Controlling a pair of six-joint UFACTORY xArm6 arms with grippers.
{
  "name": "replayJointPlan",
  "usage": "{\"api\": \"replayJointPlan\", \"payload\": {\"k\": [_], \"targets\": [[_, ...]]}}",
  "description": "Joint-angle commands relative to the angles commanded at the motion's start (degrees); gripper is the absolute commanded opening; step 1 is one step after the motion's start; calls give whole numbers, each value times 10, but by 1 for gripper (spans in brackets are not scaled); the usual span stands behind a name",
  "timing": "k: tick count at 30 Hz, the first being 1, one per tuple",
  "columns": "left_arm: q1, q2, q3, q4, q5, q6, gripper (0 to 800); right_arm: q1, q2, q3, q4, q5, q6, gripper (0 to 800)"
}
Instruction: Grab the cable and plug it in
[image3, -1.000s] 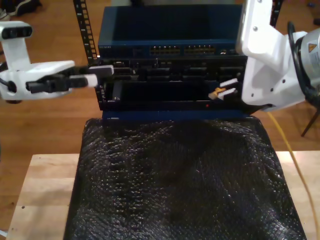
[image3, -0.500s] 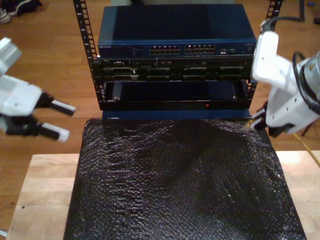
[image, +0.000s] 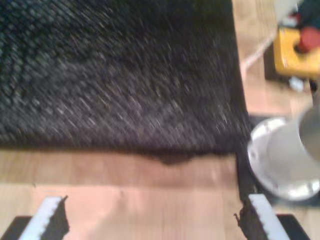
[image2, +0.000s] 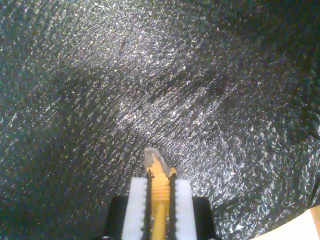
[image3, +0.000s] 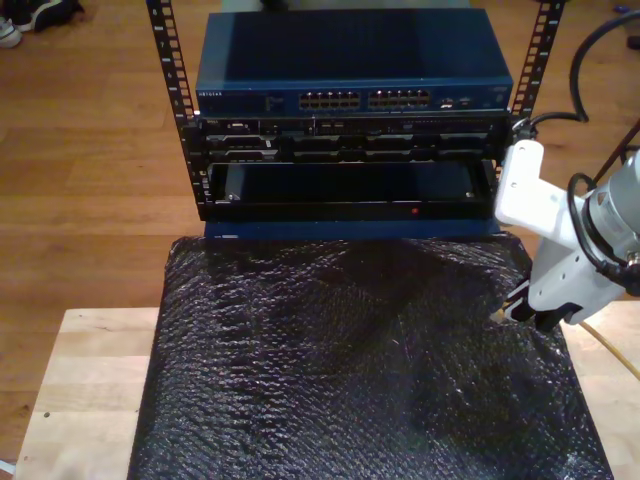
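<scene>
A white-shelled arm (image3: 560, 240) with a grey metal joint and looping black cables (image3: 590, 230) sits at the exterior view's right; the gripper fingers (image2: 137, 205) are white, black-edged pads.

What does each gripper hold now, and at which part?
My second gripper pinches the cable just behind its clear plug. My first gripper is open and holds nothing.

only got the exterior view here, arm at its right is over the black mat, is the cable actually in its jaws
Observer: Yes. In the second wrist view my second gripper is shut on the yellow cable.
Operator: plug sticking out?
Observer: Yes, the clear plug juts past the fingertips toward the black mat.
Operator: other gripper?
Observer: My first gripper is open, over the wooden table beside the mat's edge.
</scene>
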Motion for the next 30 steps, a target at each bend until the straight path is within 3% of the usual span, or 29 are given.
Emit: {"api": "replayJointPlan", "payload": {"k": [12,23,27,30], "targets": [[120,-11,117,149,-6,219,799,-1,4,16,-22,-2,0,0],[165,-79,262,197,-121,264,799,-1,6,18,-21,-2,1,0],[179,-106,319,209,-185,266,799,-2,6,18,-22,-2,1,0],[180,-123,341,210,-204,273,799,-7,6,24,-21,-2,1,0]]}}
